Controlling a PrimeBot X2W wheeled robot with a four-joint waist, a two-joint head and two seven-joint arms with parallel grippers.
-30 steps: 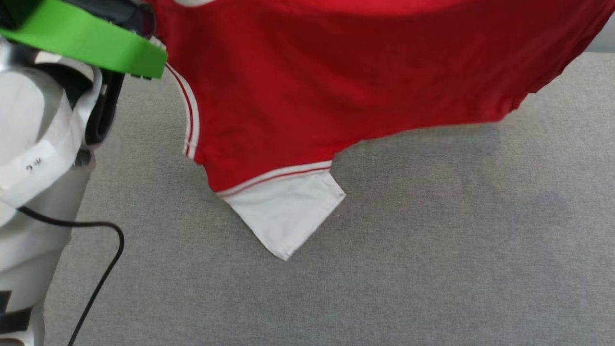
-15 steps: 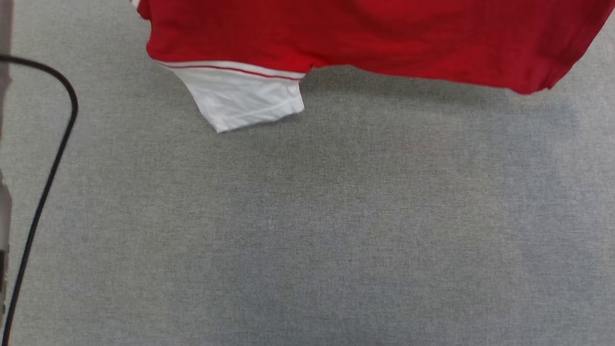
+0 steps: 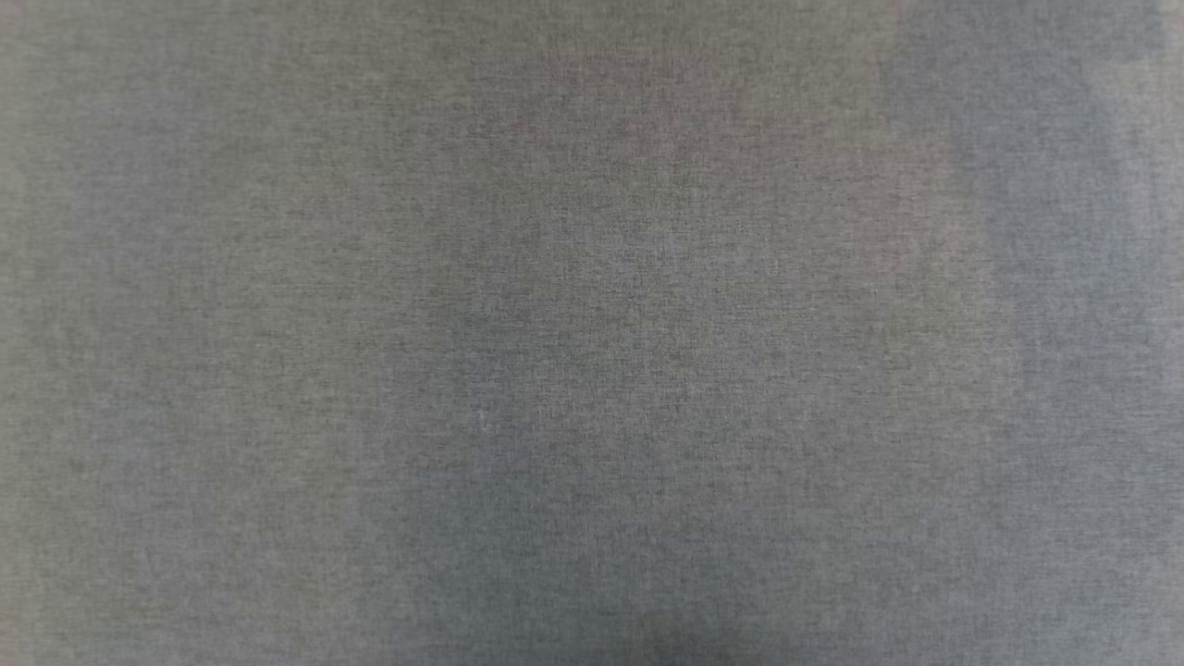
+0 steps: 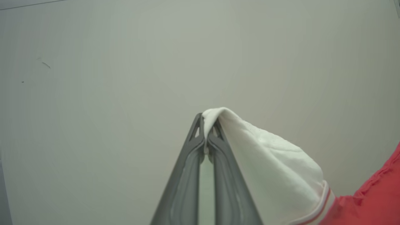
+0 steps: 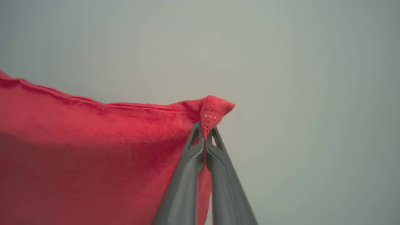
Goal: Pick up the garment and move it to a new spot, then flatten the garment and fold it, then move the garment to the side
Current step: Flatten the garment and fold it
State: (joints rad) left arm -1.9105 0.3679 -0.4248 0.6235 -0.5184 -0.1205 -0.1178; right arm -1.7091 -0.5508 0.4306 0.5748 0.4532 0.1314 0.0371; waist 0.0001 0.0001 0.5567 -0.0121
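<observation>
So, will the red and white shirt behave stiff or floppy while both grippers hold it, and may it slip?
Probably floppy: the garment sags in soft folds from the right gripper. Likely light, since two fingertip pinches carry it. It might slip: the left gripper pinches just a small fold of the white sleeve.

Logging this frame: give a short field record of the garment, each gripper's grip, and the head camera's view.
garment: red T-shirt, pinched at two points, not laid flat
left gripper: shut on white sleeve
right gripper: shut on red hem corner
head view: grey fabric surface
</observation>
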